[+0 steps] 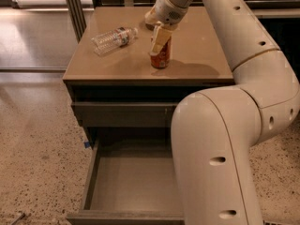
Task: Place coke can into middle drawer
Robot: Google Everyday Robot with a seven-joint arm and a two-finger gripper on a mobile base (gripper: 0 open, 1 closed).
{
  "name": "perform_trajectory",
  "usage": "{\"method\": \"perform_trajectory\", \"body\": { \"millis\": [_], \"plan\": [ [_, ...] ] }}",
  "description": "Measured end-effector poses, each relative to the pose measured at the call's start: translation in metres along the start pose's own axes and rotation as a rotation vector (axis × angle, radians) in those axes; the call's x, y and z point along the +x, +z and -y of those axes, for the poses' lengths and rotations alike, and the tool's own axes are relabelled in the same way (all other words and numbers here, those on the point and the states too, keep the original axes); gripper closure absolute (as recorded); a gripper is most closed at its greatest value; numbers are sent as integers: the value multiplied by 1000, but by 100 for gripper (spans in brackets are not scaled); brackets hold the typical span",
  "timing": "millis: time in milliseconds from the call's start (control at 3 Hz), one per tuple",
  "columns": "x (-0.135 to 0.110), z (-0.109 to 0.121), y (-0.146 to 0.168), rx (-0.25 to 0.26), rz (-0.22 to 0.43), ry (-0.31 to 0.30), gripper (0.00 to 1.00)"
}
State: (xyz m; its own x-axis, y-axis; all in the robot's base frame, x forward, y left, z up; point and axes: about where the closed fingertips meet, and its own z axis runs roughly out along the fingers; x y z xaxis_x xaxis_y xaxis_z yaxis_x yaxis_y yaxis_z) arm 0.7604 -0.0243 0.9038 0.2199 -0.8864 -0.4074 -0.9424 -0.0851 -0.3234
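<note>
The coke can (160, 59), red-orange with a silver top, stands upright on the brown cabinet top (197, 55), near its middle. My gripper (159, 39) comes down from above and sits right at the can's top, covering its upper part. The can rests on the cabinet top. The middle drawer (129, 184) is pulled out wide open below, with a bare grey-brown floor; my arm hides its right side.
A clear plastic water bottle (114, 38) lies on its side on the cabinet top, left of the can. A pale object (149, 18) shows just behind the gripper. A shut drawer front (122, 114) sits above the open drawer. Speckled floor lies to the left.
</note>
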Motion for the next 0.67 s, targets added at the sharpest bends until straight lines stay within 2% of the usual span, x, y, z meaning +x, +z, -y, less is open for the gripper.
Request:
{"method": "perform_trajectory", "body": {
  "millis": [667],
  "plan": [
    [0,0,0,0,0,0,73]
  ]
}}
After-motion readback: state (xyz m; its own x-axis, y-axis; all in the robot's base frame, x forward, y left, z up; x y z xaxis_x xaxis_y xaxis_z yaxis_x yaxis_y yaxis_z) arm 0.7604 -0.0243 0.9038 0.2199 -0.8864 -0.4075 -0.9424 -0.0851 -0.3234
